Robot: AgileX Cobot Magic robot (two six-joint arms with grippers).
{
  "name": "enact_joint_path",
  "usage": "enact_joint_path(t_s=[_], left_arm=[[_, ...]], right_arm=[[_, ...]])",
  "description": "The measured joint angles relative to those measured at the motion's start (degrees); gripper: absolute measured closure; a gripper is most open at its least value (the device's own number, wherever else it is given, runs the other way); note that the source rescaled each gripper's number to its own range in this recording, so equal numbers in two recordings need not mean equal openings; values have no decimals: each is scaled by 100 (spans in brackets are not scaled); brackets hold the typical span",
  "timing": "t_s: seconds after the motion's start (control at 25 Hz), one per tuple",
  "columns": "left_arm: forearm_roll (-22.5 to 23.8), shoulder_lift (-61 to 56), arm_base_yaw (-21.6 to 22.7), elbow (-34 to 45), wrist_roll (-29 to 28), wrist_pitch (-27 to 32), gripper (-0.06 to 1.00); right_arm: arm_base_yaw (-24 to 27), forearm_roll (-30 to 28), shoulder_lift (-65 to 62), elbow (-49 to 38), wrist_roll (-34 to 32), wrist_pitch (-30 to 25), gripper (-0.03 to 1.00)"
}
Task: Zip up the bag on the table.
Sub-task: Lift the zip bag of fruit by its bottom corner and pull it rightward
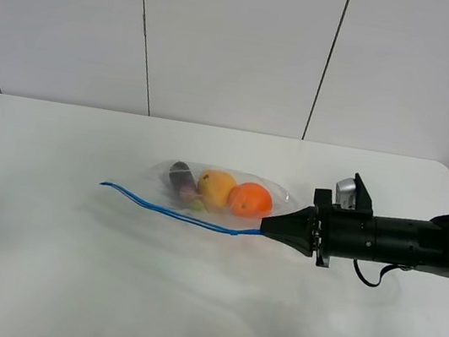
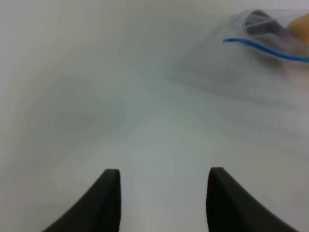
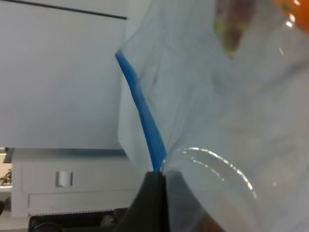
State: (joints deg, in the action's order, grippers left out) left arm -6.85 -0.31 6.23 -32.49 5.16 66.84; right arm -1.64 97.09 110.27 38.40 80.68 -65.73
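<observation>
The white table filled the lower part of the high view, bare except for the bag, which lay near its middle, a little toward the far edge. The bag was clear, crinkled plastic lying on its side. Inside it sat a yellow fruit in the middle, touching an orange on the side nearer the right arm, with a dark purple eggplant at the other end. The blue zip strip ran along the bag's near edge, wavy and slightly lifted at its free end.

The right arm stretched in low and nearly level from the right side of the table. The right gripper was closed tight on the end of the zip strip nearest the orange; its wrist view showed the strip running straight into the pinched tips. The left gripper stood wide open over bare table, holding nothing, well apart from the bag.
</observation>
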Motion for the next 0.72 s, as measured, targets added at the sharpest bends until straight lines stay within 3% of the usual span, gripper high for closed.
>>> enact_joint_path(t_s=[0.72], left_arm=[[-45, 0, 0, -136, 0, -141, 16]], right_arm=[[0, 18, -6, 0, 124, -71, 96]])
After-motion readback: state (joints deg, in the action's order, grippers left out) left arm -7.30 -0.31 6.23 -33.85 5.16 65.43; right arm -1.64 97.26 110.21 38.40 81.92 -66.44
